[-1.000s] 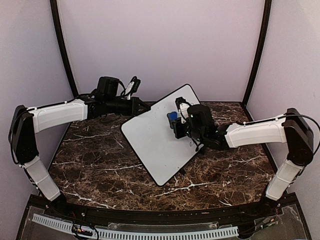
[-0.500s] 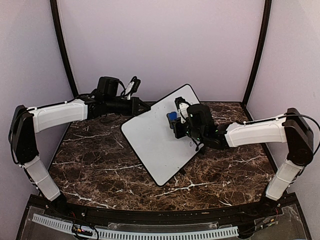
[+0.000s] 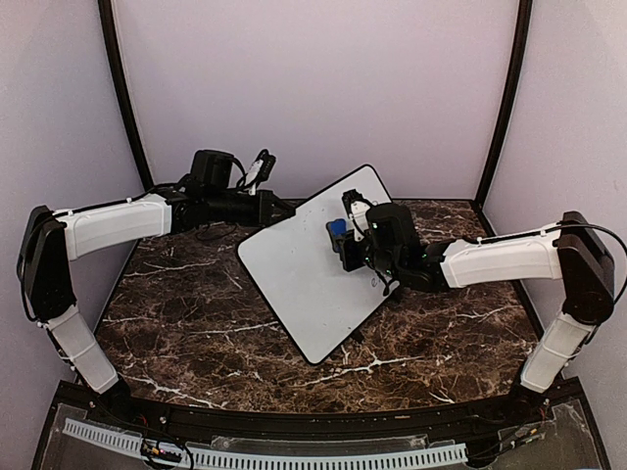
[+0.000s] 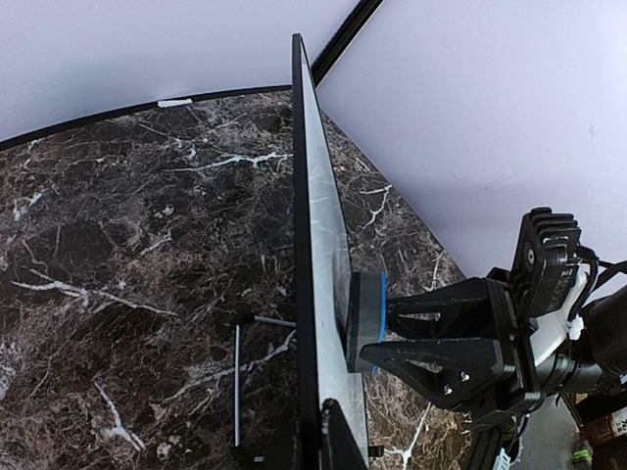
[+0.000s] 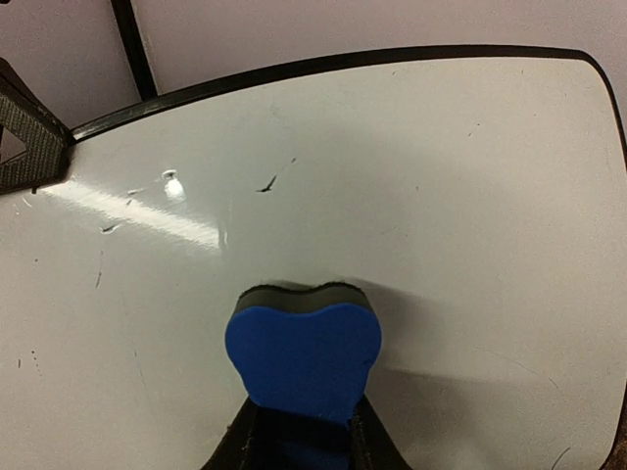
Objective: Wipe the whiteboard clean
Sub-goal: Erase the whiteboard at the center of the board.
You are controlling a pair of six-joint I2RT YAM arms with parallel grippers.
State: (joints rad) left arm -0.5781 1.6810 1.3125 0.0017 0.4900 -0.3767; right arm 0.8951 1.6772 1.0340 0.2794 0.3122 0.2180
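Two pincers met on the whiteboard (image 3: 304, 274), a white rectangle with rounded corners and a thin black frame. It stood tilted up over the middle of the table (image 3: 176, 323), with one corner raised toward the back wall (image 3: 313, 88). Its face looked almost clean: the right wrist view showed only a few small dark flecks (image 5: 266, 183) and a bright streak of glare near the upper left. The left pincer (image 3: 279, 209) was clamped narrowly on the board's far left edge, and in its own camera the board ran edge-on as a thin black line. The right pincer (image 3: 343, 240) gripped a small blue eraser (image 3: 338, 229), whose dark pad lay flat against the white face in the upper right part of the board. The fingers holding the eraser were cut off at the bottom of the right wrist view, and from above they were lost in the black wrist housing. Whether the board's lower corner touched the table could not be told. A thin grey rod (image 4: 238, 382) showed behind the board in the left wrist view, but where it was fixed was unclear. The table was dark brown marble with white veins, enclosed by pale lilac walls with black posts (image 3: 125, 98) in the corners.
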